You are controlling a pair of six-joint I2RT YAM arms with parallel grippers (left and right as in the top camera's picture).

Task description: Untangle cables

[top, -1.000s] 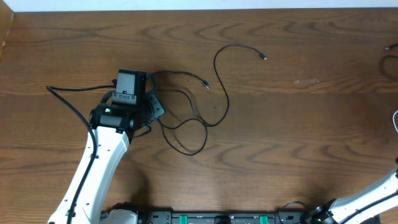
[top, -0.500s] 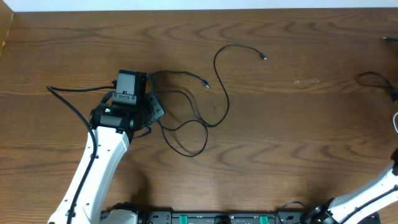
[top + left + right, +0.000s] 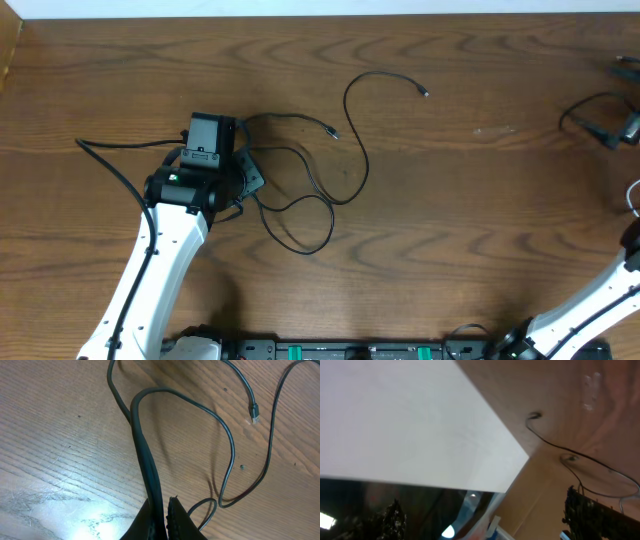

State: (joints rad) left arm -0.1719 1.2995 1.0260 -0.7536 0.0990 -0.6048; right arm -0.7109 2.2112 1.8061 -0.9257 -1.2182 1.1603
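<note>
Thin black cables (image 3: 305,195) lie in crossing loops on the wooden table (image 3: 450,220), right of my left arm. Their small plug ends rest at the upper middle (image 3: 333,135) and further right (image 3: 425,92). My left gripper (image 3: 252,178) is shut on one black cable (image 3: 145,445), which rises from between the fingers (image 3: 177,517) and curves away. Another plug (image 3: 254,410) lies beyond it. At the table's right edge a further black cable (image 3: 580,110) loops, with a white cable (image 3: 635,195) below it. My right gripper (image 3: 485,502) stands wide open with nothing between its fingers. It looks past the table's corner.
The right wrist view shows a white wall (image 3: 405,425), the table's far corner and a thin black cable (image 3: 580,457) running across the wood. The right arm (image 3: 590,305) enters at the bottom right of the overhead view.
At the right edge, the black cable loop has slid leftward and further into the overhead view. My left arm and the tangled cables beside it have not moved.
</note>
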